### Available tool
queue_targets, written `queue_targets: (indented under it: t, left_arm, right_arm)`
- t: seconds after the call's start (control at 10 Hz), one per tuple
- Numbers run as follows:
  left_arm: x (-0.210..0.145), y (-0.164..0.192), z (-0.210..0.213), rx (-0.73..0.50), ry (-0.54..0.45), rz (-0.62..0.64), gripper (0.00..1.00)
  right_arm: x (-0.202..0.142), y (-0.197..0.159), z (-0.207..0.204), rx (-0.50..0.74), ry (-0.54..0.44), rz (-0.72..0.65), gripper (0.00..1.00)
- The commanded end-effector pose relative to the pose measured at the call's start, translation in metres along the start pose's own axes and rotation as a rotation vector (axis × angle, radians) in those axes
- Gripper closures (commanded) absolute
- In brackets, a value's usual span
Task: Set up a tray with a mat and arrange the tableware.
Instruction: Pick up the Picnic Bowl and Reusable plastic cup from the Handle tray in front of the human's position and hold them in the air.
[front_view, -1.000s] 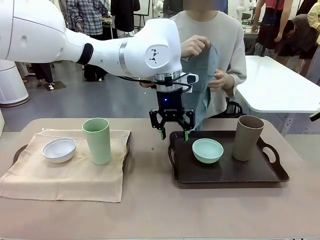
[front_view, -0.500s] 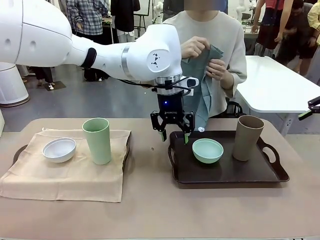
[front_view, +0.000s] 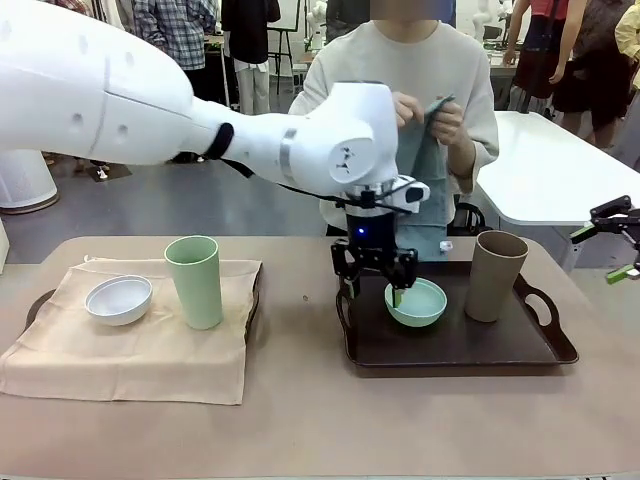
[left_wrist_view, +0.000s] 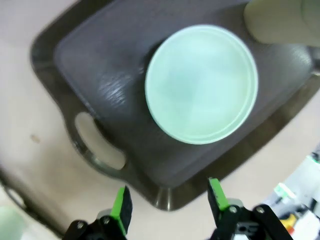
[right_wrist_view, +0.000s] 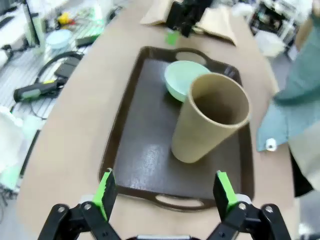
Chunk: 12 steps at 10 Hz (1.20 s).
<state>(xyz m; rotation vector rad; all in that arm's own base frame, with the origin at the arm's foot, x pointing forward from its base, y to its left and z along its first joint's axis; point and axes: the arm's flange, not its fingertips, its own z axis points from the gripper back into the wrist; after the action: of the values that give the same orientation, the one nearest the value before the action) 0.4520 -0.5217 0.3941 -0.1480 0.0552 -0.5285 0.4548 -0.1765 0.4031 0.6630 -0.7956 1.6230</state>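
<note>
**Getting ready to pick up the mint bowl**

Closest to us on the table (front_view: 300, 420) is a beige mat (front_view: 130, 360). On it stand 1 white bowl (front_view: 118, 299) and 1 pale green cup (front_view: 193, 281). That side looks done to us.

A bit farther, on the other side, is a dark tray (front_view: 450, 350) with no mat. The mint green bowl (front_view: 420, 305) sits in its left part. The brown cup (front_view: 495, 276) stands upright near it.

The left gripper (front_view: 375, 292) hangs just over the bowl's left rim. Its 2 green pads (left_wrist_view: 122, 202) are apart and hold nothing. In the left wrist view, the bowl lies a little ahead of the pads.

The right gripper (right_wrist_view: 164, 194) waits off to the side, well apart from the tray. Its pads are wide apart, with nothing between them.

Farthest away, the person's hands (front_view: 450, 120) hold up a blue-green cloth (front_view: 425, 190).

We think the bowl has to come off so the cloth can go down. To do it well, we would put 1 pad inside the rim and 1 outside. Then we would pinch softly and lift straight up. We should stay clear of the brown cup and the tray's edge.
</note>
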Motion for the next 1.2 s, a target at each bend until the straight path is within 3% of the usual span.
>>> queue_targets:
  t: [0.0, 0.4, 0.7, 1.1]
  left_arm:
    - [0.016, -0.016, -0.010, 0.047, -0.027, -0.035, 0.20]
    - [0.031, -0.024, -0.019, 0.092, -0.066, 0.020, 0.20]
    - [0.033, -0.024, -0.004, 0.050, -0.122, 0.143, 0.20]
    - [0.038, -0.020, -0.008, 0.146, -0.207, 0.338, 0.20]
  right_arm:
    - [-0.002, -0.016, -0.019, -0.043, 0.014, -0.105, 0.00]
    - [-0.005, -0.037, -0.070, -0.029, 0.054, -0.196, 0.00]
    - [-0.011, -0.040, -0.079, -0.021, 0.070, -0.214, 0.00]
    - [-0.014, -0.048, -0.092, -0.078, 0.047, -0.279, 0.00]
